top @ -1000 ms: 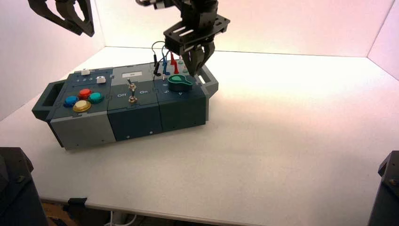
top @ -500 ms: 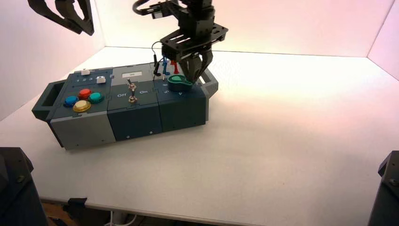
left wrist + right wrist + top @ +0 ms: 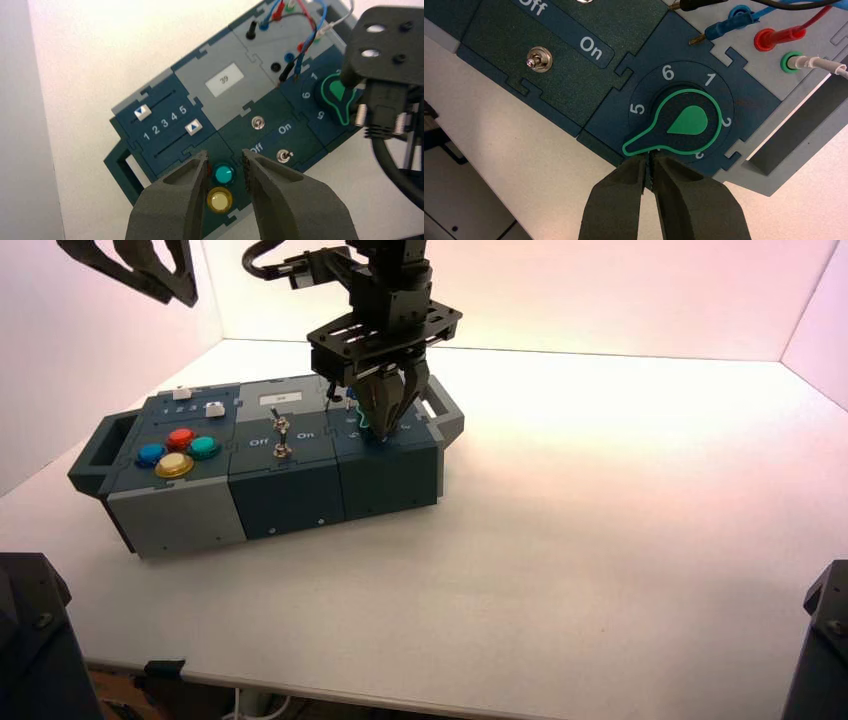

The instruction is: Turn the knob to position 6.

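Box (image 3: 180, 510) sat on a white counter (image 3: 560, 570), toward its left half, turned a bit so the long side ran at a slant. White walls closed in the back and both sides; the light threw a pinkish-warm cast up the back wall. Counter's front edge showed, with cables and dark clutter below it on the left. Two dark rig parts stood at the bottom corners of the high view.

My right tool (image 3: 649, 167) was down on the box's right end, over the knob (image 3: 684, 127). Fingers (image 3: 614, 205) were pressed nearly together, only a thin slit between them, tips right at the knob's pointed end. Couldn't tell whether they actually touched the rim. Knob sat in its dial on the right-end dark module, its tip lying past the 5, on the side away from 6, with 6 and 1 on the opposite arc. Banana plugs, blue and red (image 3: 774, 36), sat in the grey panel just beside the dial. A toggle (image 3: 538, 60) stood by the "On" label on the middle module.

My left tool (image 3: 226, 172) hung high over the box's left end, fingers apart, holding nothing. Between them its camera saw the teal button (image 3: 223, 174) and yellow button (image 3: 219, 200). Two white sliders (image 3: 142, 112) sat by a 1–5 scale.
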